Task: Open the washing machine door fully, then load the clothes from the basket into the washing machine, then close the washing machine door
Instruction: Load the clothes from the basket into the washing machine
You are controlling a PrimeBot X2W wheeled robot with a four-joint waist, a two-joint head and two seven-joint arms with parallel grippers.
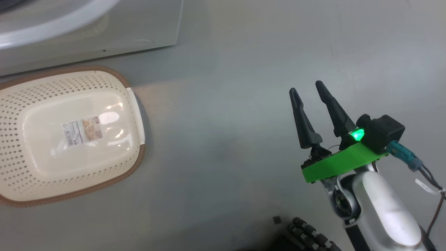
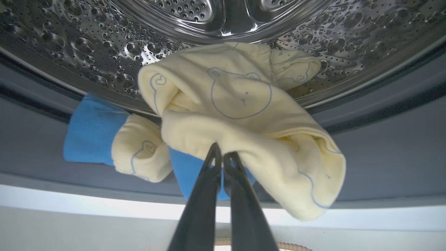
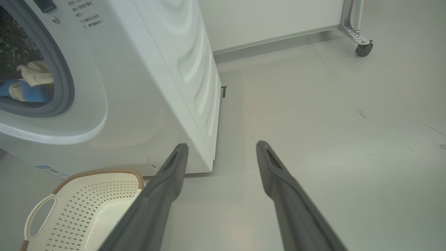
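Observation:
My left gripper (image 2: 223, 155) is shut on the clothes (image 2: 240, 115), a cream-yellow garment with bear outlines and blue trim. It hangs at the mouth of the washing machine's steel drum (image 2: 87, 42), over the grey gasket (image 2: 383, 115). In the right wrist view the clothes (image 3: 33, 75) sit in the opening of the white washing machine (image 3: 146, 87). The washing machine door is out of view. The basket (image 1: 136, 164) stands on the floor in front of the machine (image 1: 104, 31), with nothing but a label sticker inside. My right gripper (image 1: 306, 88) hovers open over bare floor, right of the basket (image 3: 87, 202).
Grey floor stretches to the right of the machine. A white unit on a caster wheel (image 3: 364, 48) stands at the back. A dark ribbed part (image 1: 306, 237) lies at the head view's bottom edge.

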